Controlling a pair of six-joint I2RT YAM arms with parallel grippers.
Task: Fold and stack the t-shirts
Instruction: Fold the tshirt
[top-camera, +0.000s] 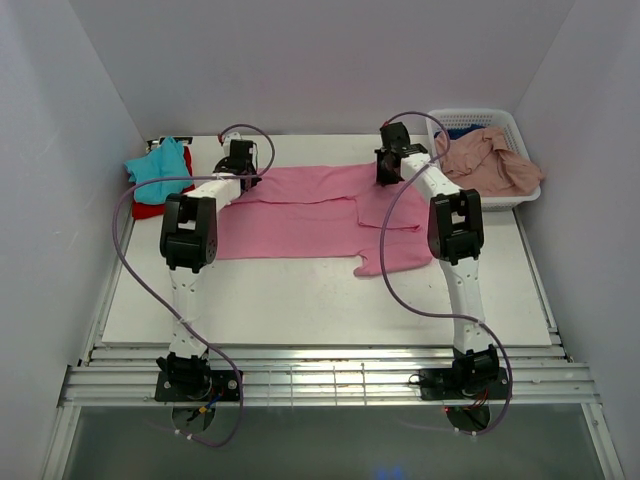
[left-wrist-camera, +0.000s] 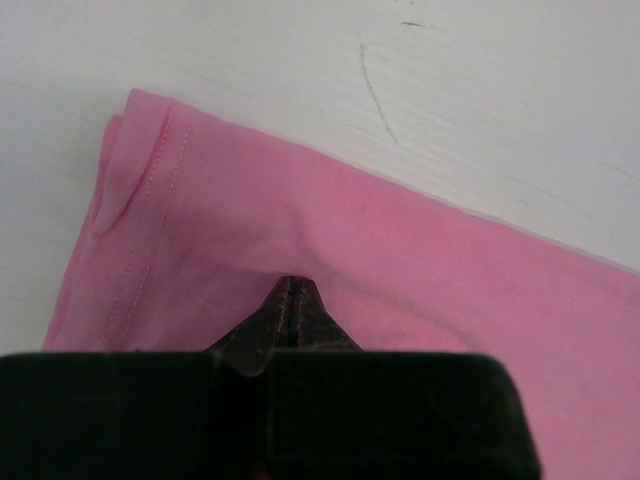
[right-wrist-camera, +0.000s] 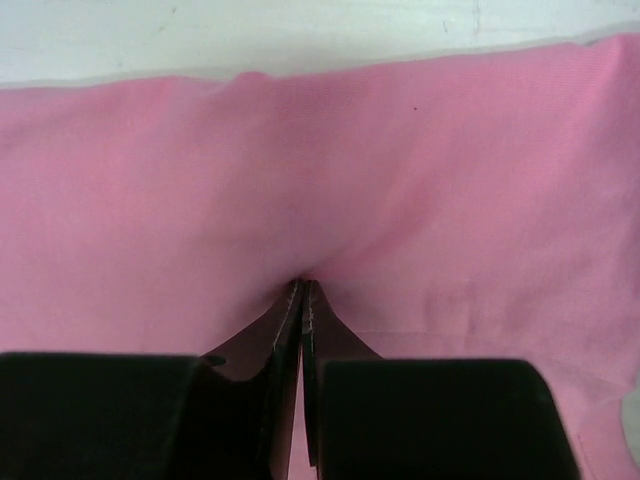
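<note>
White desk (top-camera: 300, 300), pink t-shirt (top-camera: 300, 212) laid out. Left tool (left-wrist-camera: 290, 290) clamped on its cloth near stitched hem; right tool (right-wrist-camera: 302, 288) clamped on same shirt near edge.

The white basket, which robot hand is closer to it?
Right. The right gripper pinches the pink t-shirt just left of the white basket. The left gripper pinches the shirt's other end, by the teal t-shirt, much farther away.
</note>
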